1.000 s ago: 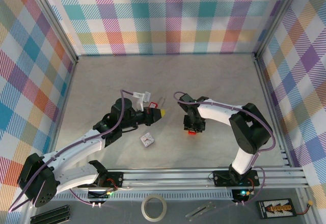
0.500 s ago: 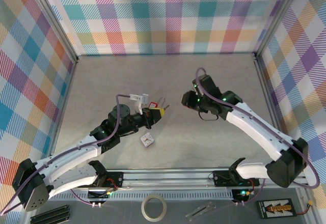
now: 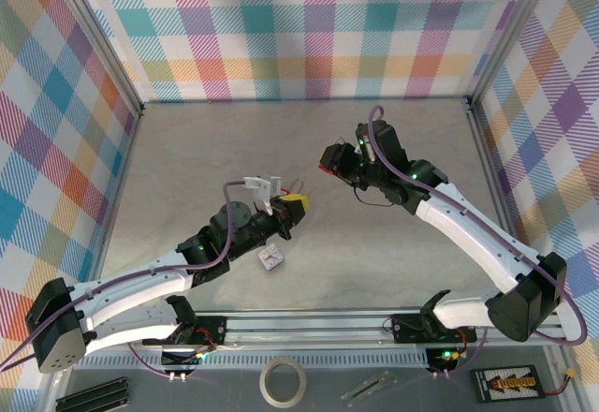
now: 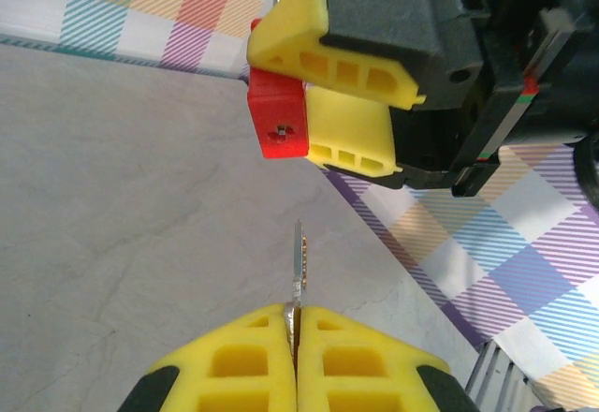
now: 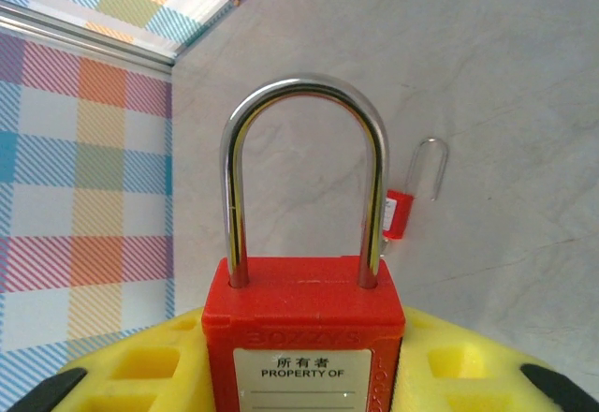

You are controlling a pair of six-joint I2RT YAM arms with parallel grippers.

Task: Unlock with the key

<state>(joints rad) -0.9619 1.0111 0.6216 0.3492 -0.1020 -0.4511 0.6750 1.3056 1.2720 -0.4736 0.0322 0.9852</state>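
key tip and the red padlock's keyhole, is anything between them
Nothing. In the left wrist view the stretch from the key to the keyhole of the red padlock is bare, with just the grey tabletop behind it.

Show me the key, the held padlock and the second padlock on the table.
key [image 4: 298, 262], left wrist view, on the blade.
held padlock [image 5: 304, 330], right wrist view, on the red body.
second padlock [image 5: 397, 213], right wrist view, on its red body.
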